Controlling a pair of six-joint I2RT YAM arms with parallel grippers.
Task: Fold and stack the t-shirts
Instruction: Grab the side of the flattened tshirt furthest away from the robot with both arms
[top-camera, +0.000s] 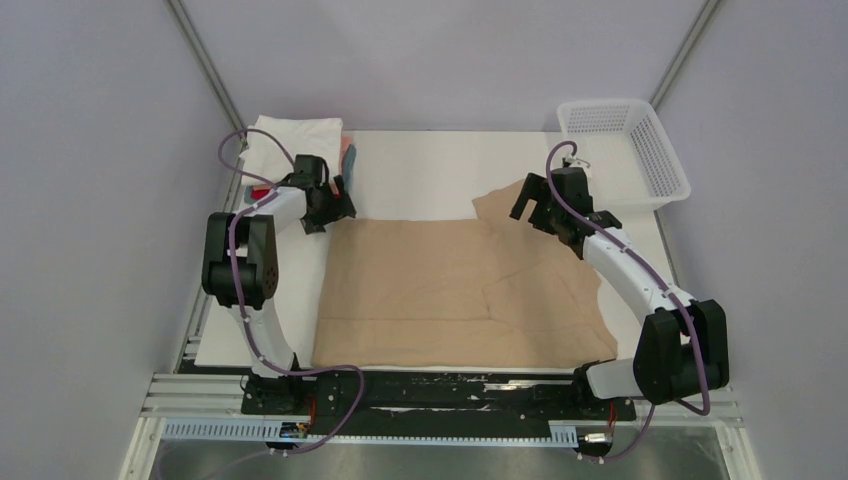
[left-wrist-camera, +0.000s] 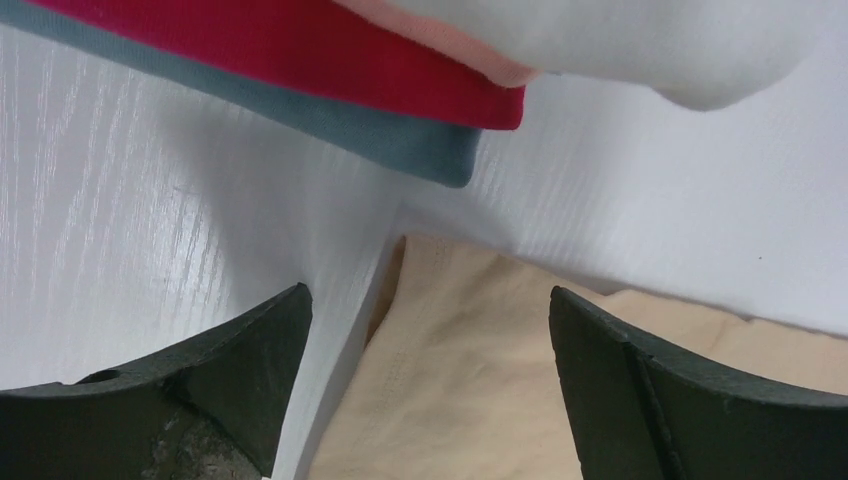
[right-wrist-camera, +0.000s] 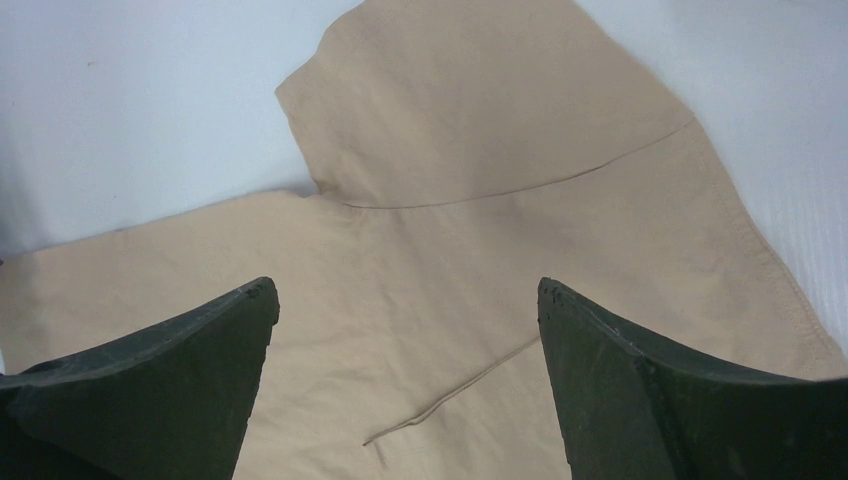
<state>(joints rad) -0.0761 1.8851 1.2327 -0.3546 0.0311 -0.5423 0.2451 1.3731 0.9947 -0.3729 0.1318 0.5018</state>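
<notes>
Your left tool (top-camera: 332, 205) stands wide open with nothing in it. In its wrist view the tool (left-wrist-camera: 428, 295) has the far-left corner of the tan t-shirt (left-wrist-camera: 470, 390) lying on the bench between and below its two fingers. Your right tool (top-camera: 530, 200) is opened just as wide and is also empty. In its own view that tool (right-wrist-camera: 405, 290) hangs over the seam where the shirt's sleeve (right-wrist-camera: 480, 90) joins the body.

The tan t-shirt (top-camera: 450, 290) is spread flat across the middle of the bench (top-camera: 430, 165). Its near hem runs close along the bench's near edge, and its right side reaches close to the right edge. Its left edge leaves you a bare strip of bench on the left arm's side. The sleeve juts toward the far side with bare bench around it. Beyond the shirt's far edge a broad bare band runs from the folded stack to the basket (top-camera: 662, 150).

You have two tools, one spread shirt, one basket at the far right corner, and four folded shirts in a single stack at the far left corner. The blue-grey shirt (left-wrist-camera: 350, 120) is at the bottom, with the red shirt (left-wrist-camera: 300, 50) on it, then the pink shirt (left-wrist-camera: 470, 60), and the white shirt (left-wrist-camera: 600, 40) on top, overhanging the others. The stack's near edge lies just beyond the left tool, apart from the tan corner.
</notes>
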